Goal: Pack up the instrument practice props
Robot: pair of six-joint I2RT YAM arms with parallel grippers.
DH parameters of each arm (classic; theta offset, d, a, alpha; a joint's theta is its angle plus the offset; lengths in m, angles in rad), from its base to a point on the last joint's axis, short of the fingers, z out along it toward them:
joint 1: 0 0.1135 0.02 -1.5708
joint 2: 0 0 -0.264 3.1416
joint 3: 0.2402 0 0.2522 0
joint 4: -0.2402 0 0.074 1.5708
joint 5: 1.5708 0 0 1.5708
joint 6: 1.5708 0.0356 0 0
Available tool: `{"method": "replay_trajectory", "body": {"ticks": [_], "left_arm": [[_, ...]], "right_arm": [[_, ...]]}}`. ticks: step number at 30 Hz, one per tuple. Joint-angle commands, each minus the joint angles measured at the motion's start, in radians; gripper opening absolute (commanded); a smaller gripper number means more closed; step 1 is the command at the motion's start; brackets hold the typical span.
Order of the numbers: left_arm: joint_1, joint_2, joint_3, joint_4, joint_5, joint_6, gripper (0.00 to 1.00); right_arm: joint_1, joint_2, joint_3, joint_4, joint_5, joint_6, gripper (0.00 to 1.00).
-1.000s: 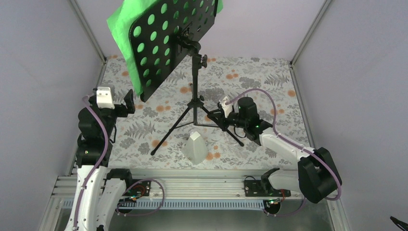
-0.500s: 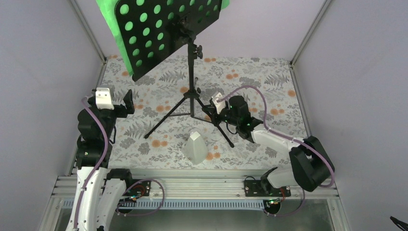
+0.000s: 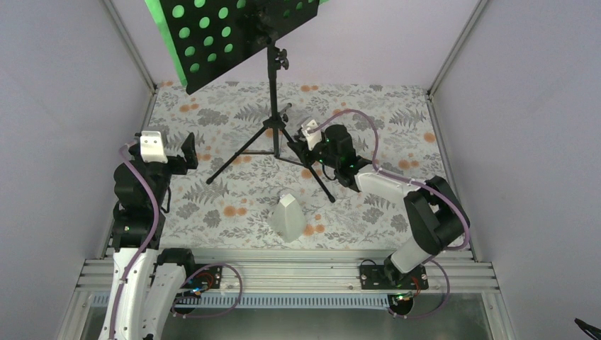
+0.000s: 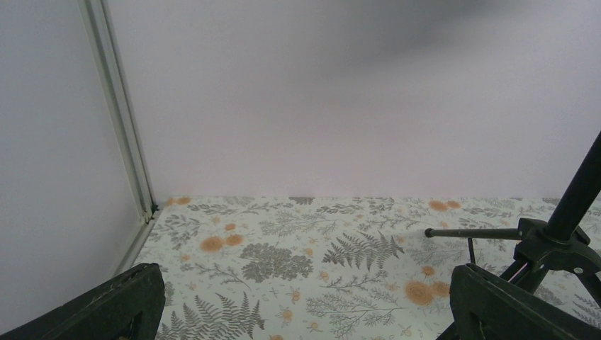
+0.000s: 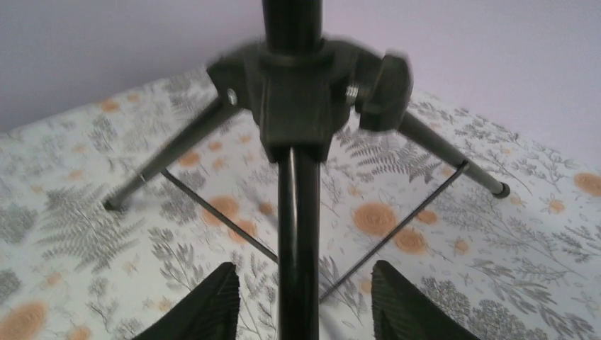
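Note:
The black tripod music stand stands at the back middle of the table. Its round-holed desk tilts at the top of the view, with bright green pages behind it. The white pyramid metronome stands upright near the front middle. My right gripper is open, its jaws straddling one tripod leg just below the hub, with a gap showing on each side. My left gripper is open and empty at the left, and the tripod base shows at its right.
The floral cloth covers the table, closed in by pale walls with metal corner posts. An aluminium rail runs along the near edge. A tripod foot points left towards my left gripper's side.
The right arm has reached further back and left, and the music stand has shifted back and left with it. The left arm and the metronome have not moved.

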Motion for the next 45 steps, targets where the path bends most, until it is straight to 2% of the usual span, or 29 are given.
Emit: {"method": "replay_trajectory", "body": {"ticks": [1,4,9,11,13,16,20,25,29,34,39,45], "left_arm": [[-0.001,-0.004,-0.008,0.025,0.013,0.007,1.00],[-0.001,0.000,-0.006,0.025,0.017,0.006,1.00],[-0.001,0.004,-0.005,0.020,0.010,0.004,1.00],[-0.003,0.005,-0.004,0.017,0.004,0.003,1.00],[-0.003,0.010,-0.005,0.015,0.003,0.002,1.00],[-0.003,0.024,0.000,0.011,0.008,0.002,1.00],[-0.003,0.029,-0.001,0.008,0.007,0.001,1.00],[-0.003,0.045,0.000,0.006,0.009,-0.001,1.00],[-0.004,0.057,0.004,0.001,0.013,-0.001,1.00],[-0.005,0.062,0.003,0.001,0.014,-0.004,1.00],[-0.013,0.080,0.007,-0.004,0.019,-0.004,1.00],[-0.016,0.082,0.005,-0.005,0.014,-0.002,1.00]], "right_arm": [[-0.010,-0.088,0.004,0.046,-0.014,-0.006,0.54],[-0.008,-0.178,-0.009,-0.047,-0.002,0.024,0.66],[0.012,-0.340,0.001,-0.310,0.110,0.255,0.65],[0.034,-0.415,-0.036,-0.332,0.130,0.347,0.66],[0.051,-0.447,-0.013,-0.326,0.134,0.366,0.68],[0.097,-0.427,0.086,-0.419,0.185,0.353,0.72],[0.143,-0.394,0.102,-0.514,0.222,0.393,0.72],[0.288,-0.406,0.059,-0.611,0.279,0.625,0.63],[0.433,-0.444,0.019,-0.631,0.330,0.806,0.62],[0.583,-0.469,0.022,-0.733,0.475,0.969,0.68],[0.687,-0.434,0.054,-0.903,0.650,1.151,0.64],[0.716,-0.337,0.148,-1.009,0.736,1.219,0.67]]}}
